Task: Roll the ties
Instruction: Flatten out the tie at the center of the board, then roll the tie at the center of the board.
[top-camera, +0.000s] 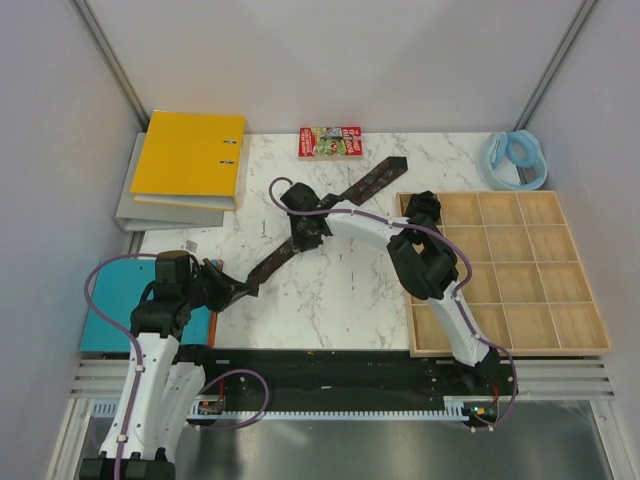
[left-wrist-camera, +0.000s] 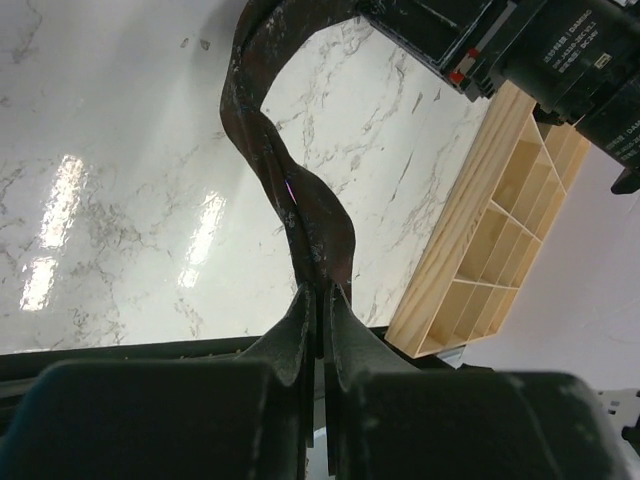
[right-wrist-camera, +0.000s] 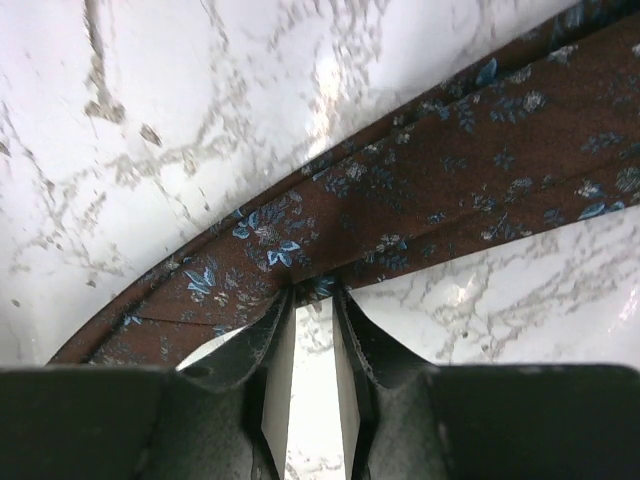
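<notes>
The tie (top-camera: 375, 177) is clamped in the left gripper (left-wrist-camera: 318, 295); a hold by the right gripper (right-wrist-camera: 312, 295) cannot be told, so the edge may be lost.

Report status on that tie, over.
Left gripper shut on tie, narrow end. Right gripper at its middle, grip unclear. Tie twisted, unrolled. Wooden tray apart, right side.
</notes>
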